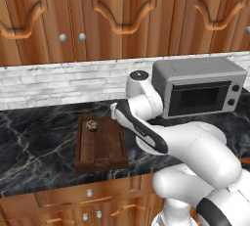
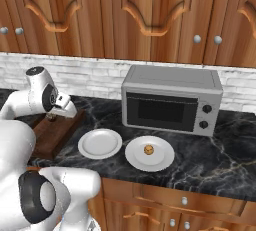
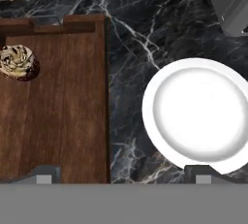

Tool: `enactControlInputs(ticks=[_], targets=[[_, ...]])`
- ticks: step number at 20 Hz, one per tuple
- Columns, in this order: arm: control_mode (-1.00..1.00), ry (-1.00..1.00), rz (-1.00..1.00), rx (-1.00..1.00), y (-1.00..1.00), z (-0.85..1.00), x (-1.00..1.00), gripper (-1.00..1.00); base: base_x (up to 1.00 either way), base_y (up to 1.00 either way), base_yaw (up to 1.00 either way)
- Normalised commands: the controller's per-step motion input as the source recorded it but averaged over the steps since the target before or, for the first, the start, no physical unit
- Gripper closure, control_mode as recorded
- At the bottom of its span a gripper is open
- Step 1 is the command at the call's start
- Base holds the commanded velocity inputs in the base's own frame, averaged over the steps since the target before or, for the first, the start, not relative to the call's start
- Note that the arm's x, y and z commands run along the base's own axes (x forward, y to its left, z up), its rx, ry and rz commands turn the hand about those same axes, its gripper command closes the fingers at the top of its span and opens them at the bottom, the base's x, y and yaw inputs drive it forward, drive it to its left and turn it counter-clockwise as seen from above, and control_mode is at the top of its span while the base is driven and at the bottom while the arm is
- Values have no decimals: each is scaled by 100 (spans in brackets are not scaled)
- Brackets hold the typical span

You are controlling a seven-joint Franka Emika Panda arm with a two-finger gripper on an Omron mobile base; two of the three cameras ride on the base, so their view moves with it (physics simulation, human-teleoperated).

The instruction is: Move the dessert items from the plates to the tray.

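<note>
The dark brown wooden tray (image 1: 100,146) lies on the black marble counter, and the dark cupcake (image 1: 92,125) with a pale swirled top stands near its far end. In the hand view the cupcake (image 3: 17,62) rests on the tray (image 3: 63,111) at the left, and an empty white plate (image 3: 198,114) lies at the right. My gripper (image 3: 123,175) hangs open above the tray's right side wall, holding nothing. In the right base view the empty plate (image 2: 100,143) lies beside the tray (image 2: 55,134), and the second plate (image 2: 160,161) carries the tan-orange morsel (image 2: 148,149).
A grey microwave (image 2: 172,100) stands on the counter behind the plates, against the white brick wall. Wooden cabinets hang above it. Drawers run below the counter's front edge (image 1: 73,183). My own arm covers the plates in the left base view.
</note>
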Motion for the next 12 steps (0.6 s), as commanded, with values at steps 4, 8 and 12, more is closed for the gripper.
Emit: enactControlInputs(ticks=[4,8,12], targets=[[-100,7,-14,0,-96,11,-6,-100,0,0,0],[-100,6,-15,0,-91,3,0,-100,0,0,0],[-100,8,-13,0,-96,1,0,-100,0,0,0]])
